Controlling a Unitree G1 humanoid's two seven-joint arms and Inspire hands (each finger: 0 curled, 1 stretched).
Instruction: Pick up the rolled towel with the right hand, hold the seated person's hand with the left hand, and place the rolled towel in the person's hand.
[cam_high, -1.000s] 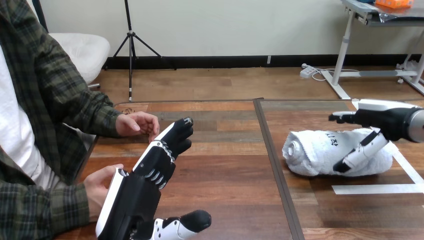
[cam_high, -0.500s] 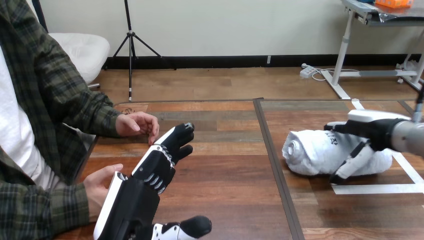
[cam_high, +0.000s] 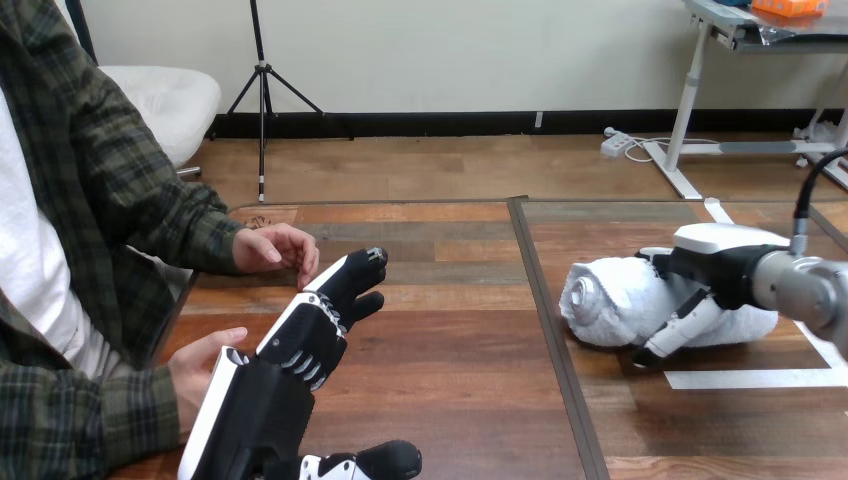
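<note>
The white rolled towel (cam_high: 610, 300) lies on the wooden table (cam_high: 450, 350) at the right. My right hand (cam_high: 715, 262) sits over its right half, thumb down across the front and fingers over the top and back, still open round it. My left hand (cam_high: 300, 340) hovers at the lower left, open, with fingers pointing to the back right, past the person's upper hand (cam_high: 275, 247), a short gap between them. The person's lower hand (cam_high: 200, 365) rests palm up just left of my left hand, partly hidden behind it.
A dark seam (cam_high: 550, 320) runs front to back down the middle of the table. White tape lines (cam_high: 750, 379) mark the tabletop beside and in front of the towel. The person's sleeved arms fill the left edge.
My right hand has dropped from above the towel onto it, and the towel has shifted slightly left. My left hand has barely moved.
</note>
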